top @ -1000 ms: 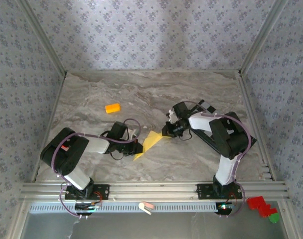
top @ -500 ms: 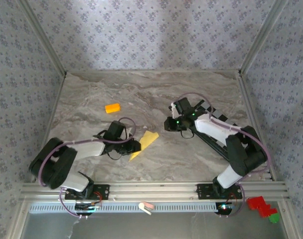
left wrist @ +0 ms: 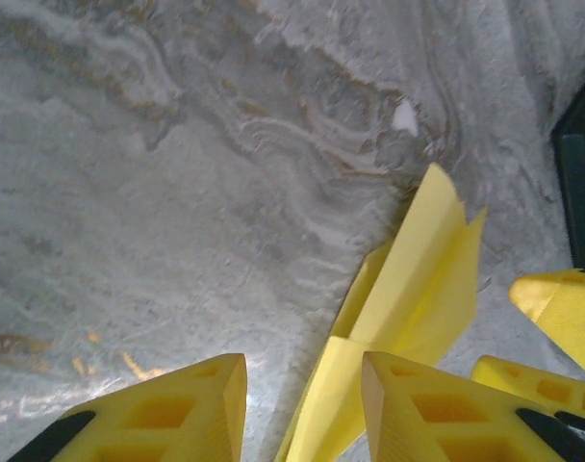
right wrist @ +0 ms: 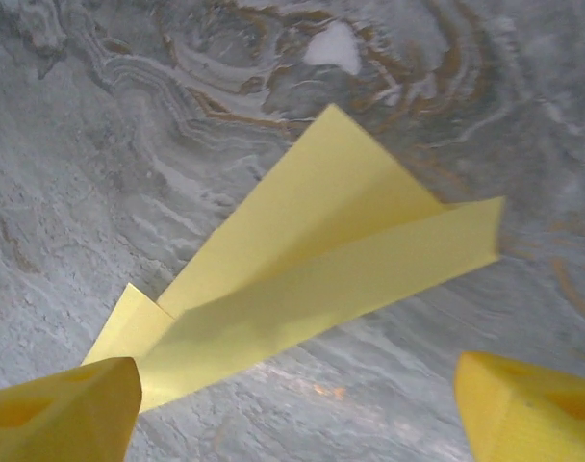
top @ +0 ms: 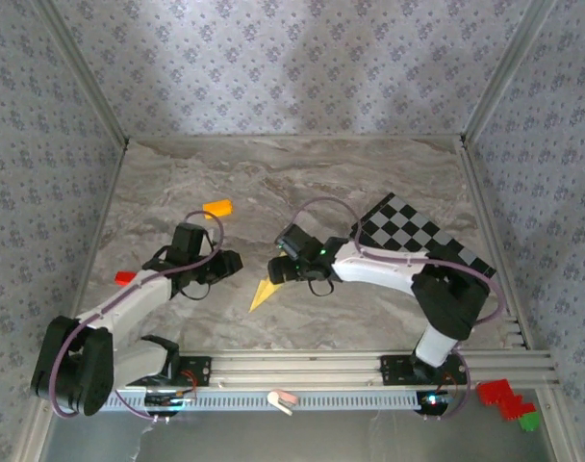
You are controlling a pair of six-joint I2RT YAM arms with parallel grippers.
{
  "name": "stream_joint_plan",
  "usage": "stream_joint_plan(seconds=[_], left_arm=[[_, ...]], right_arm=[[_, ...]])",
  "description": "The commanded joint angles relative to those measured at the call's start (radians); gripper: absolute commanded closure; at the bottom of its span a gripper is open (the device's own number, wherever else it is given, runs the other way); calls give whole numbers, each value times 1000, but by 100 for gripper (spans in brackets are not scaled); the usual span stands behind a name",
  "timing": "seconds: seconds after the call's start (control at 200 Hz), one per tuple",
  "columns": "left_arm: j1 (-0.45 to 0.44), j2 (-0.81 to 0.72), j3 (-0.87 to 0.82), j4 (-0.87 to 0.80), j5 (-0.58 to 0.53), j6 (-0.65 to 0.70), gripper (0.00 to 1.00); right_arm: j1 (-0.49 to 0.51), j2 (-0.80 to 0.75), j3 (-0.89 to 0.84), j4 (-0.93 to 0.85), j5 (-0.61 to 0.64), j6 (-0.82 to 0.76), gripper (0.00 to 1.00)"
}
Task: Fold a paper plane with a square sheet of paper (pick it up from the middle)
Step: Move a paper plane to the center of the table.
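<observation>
The square sheet of paper lies folded into a slim, pointed, pale-yellow paper plane [top: 263,295] on the marble table [top: 302,183], its tip toward the near edge. My right gripper [top: 275,272] hovers over its far end, hiding that part from above. In the right wrist view the plane [right wrist: 321,250] lies flat below my right gripper [right wrist: 297,371], whose jaws stand wide apart and hold nothing. My left gripper [top: 233,262] is just left of the plane, apart from it. In its wrist view the plane [left wrist: 418,279] lies ahead of the open left gripper [left wrist: 302,371].
A small orange block [top: 216,207] sits behind the left gripper. A black-and-white checkered board [top: 422,236] lies at the right, behind the right arm. A small red piece [top: 125,277] rests near the left wall. The right gripper's yellow fingers [left wrist: 552,308] show in the left wrist view.
Both grippers let go of the paper and opened. The left gripper drew back to the left. The right arm swung left over the plane, uncovering the checkered board. The paper dropped flat.
</observation>
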Motion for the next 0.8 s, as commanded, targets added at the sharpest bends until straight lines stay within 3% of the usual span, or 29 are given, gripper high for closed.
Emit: stream_joint_plan(seconds=[0.0, 0.14, 0.33, 0.595, 0.795], left_arm=[[2, 9, -23, -22, 12, 28, 63], [2, 25, -33, -13, 38, 40, 63], [0, 35, -32, -24, 61, 71, 58], [-14, 33, -20, -45, 72, 94, 53], [-104, 40, 9, -22, 92, 104, 51]], right_arm=[[20, 62, 63, -29, 104, 99, 7], [41, 106, 107, -106, 174, 131, 7], [40, 88, 73, -127, 167, 161, 10], [32, 12, -54, -36, 126, 216, 15], [22, -54, -154, 63, 83, 247, 17]])
